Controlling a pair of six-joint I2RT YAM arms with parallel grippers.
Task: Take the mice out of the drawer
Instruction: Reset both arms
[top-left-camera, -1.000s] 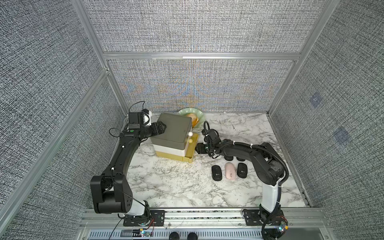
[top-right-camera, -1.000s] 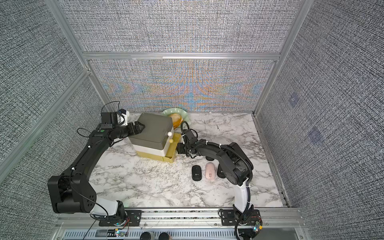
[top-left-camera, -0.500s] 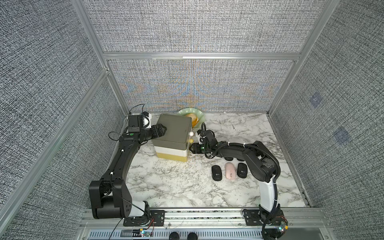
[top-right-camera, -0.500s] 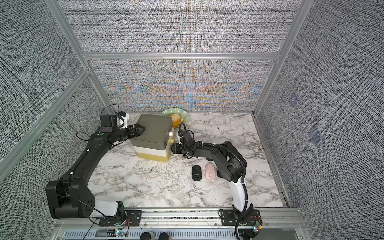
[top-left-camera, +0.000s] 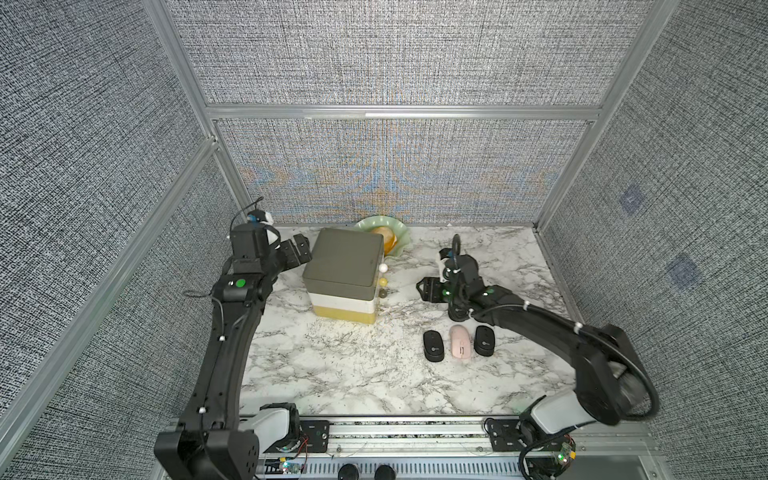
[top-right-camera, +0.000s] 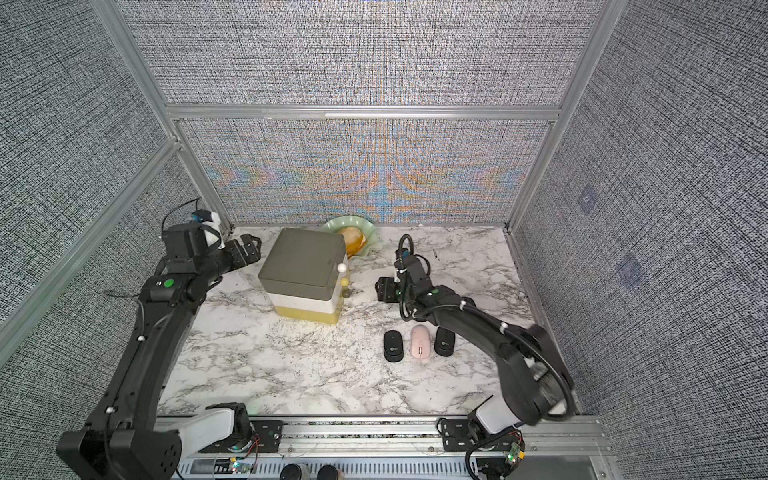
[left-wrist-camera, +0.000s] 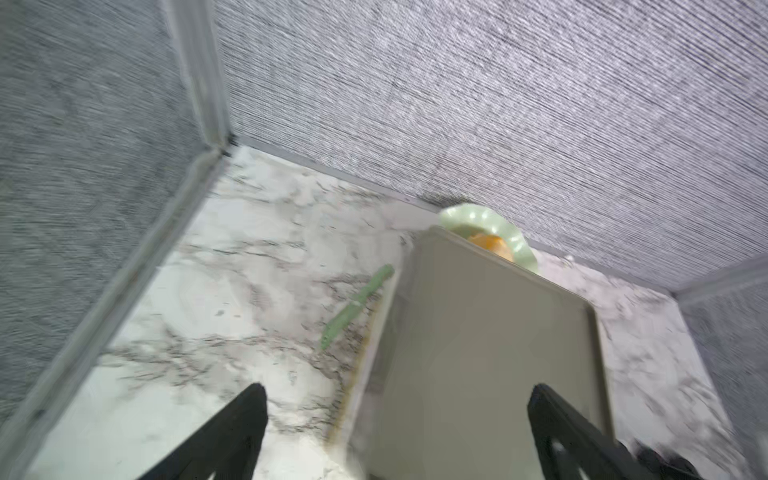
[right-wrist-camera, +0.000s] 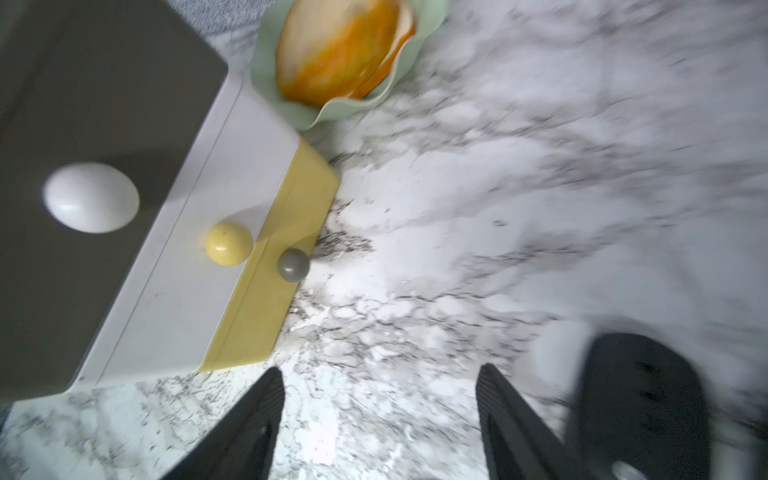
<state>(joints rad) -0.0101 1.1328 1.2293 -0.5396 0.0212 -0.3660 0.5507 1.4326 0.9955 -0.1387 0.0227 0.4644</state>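
Glossy black, pale pink, glossy black: three mice lie side by side on the marble surface, out past the knobs of the drawer unit and nearer the robot's base. The inner black mouse, pink mouse and outer black mouse are ovals, their long axes parallel and running from base to back wall. Each black one bears a bluish ring. The left claw, jaws wide apart and empty, sits beside the unit's opposite side. The right claw, jaws apart and empty, faces the knobs.

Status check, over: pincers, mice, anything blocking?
Both empty: left pincer open, right pincer open. On table: black mouse, pink mouse, second black mouse. Blocking: drawer unit shut, inside unseen.
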